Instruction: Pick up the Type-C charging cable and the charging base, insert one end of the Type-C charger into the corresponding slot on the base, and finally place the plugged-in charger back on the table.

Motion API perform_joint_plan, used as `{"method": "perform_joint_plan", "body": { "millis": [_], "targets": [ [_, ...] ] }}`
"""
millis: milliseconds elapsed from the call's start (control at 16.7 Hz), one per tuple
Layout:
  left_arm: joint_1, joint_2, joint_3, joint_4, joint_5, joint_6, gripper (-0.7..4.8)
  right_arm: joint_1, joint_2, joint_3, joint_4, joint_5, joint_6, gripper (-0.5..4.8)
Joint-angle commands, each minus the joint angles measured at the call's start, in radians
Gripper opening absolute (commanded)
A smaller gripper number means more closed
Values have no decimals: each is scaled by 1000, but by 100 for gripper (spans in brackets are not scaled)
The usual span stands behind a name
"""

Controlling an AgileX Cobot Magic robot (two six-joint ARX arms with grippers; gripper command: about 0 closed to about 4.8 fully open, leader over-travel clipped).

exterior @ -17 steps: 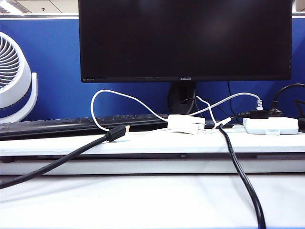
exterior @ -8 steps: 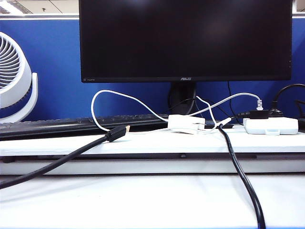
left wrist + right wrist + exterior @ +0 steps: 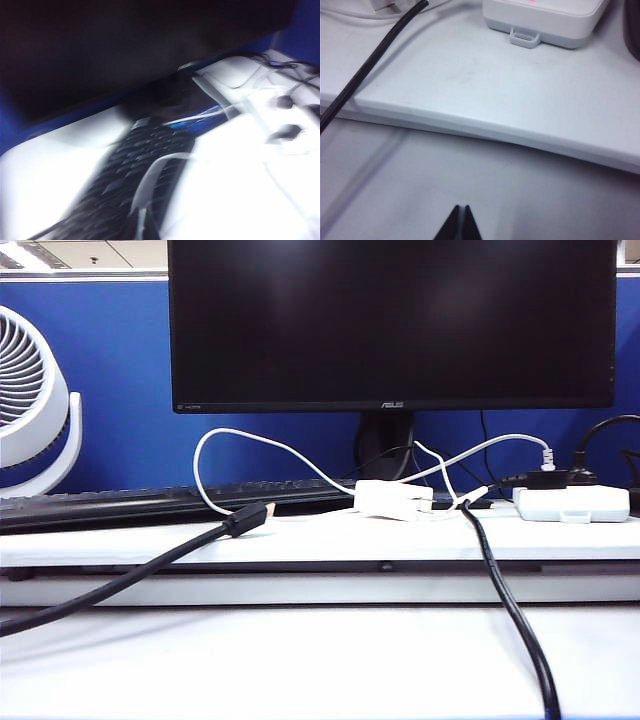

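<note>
White bench, raised shelf before a blue partition and dark monitor. Charging base, a smooth rounded block, sits mid-shelf, the thin Type-C charging cable looping beside it. Right end effector hovers pressed together over the bench's front; left end effector is just visible, closed.

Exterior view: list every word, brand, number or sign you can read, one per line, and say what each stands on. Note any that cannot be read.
"ASUS": centre of the monitor's lower bezel.
Small mark at the bezel's lower left corner: too small to read.
Key legends on the keyboard: not readable.
Red marking on the wide white box in the right wrist view: cut off, unreadable.
The left wrist view is too blurred for any text.
</note>
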Motion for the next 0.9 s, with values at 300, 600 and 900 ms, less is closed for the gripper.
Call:
{"method": "perform_joint_plan", "body": {
  "millis": [300,600,900],
  "targets": [
    [211,-458,-498,135,-12,-27,-6,0,0,6,16,3,3,-1],
    [299,-760,-875,264,16,-29,-6,0,0,6,16,5,3,-1],
    [303,-909,-1092,371,10,-29,-6,0,0,6,16,1,4,-1]
  ]
}}
